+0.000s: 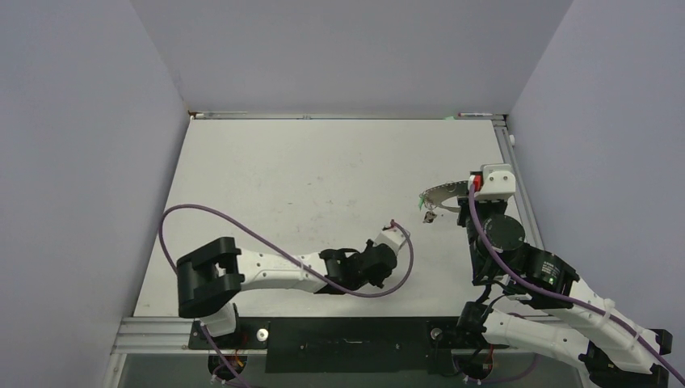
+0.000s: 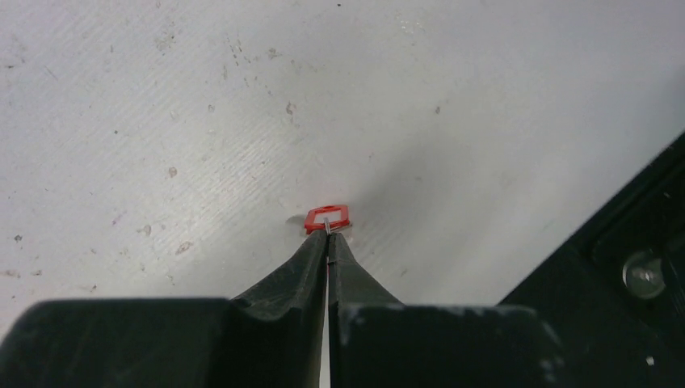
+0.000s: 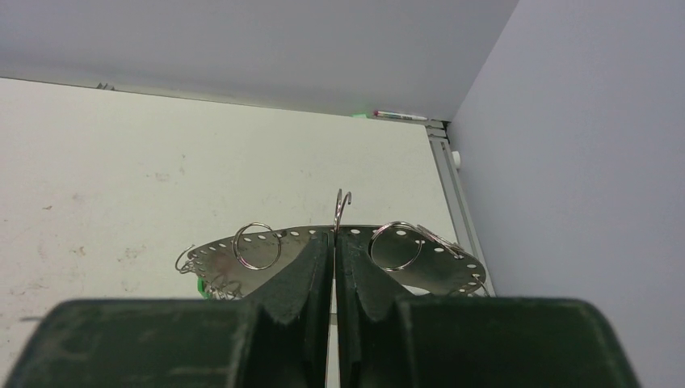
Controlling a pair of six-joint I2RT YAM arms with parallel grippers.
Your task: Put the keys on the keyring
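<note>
Left jaws are clenched on the red-tagged key [image 2: 326, 218] at the wrist view's centre, while right jaws, shut at the overhead view's right, grasp the keyring [image 3: 440, 271].

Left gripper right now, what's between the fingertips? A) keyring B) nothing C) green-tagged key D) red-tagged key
D: in the left wrist view the left gripper is shut on the red-tagged key; the keyring is pinched in the right gripper.
</note>
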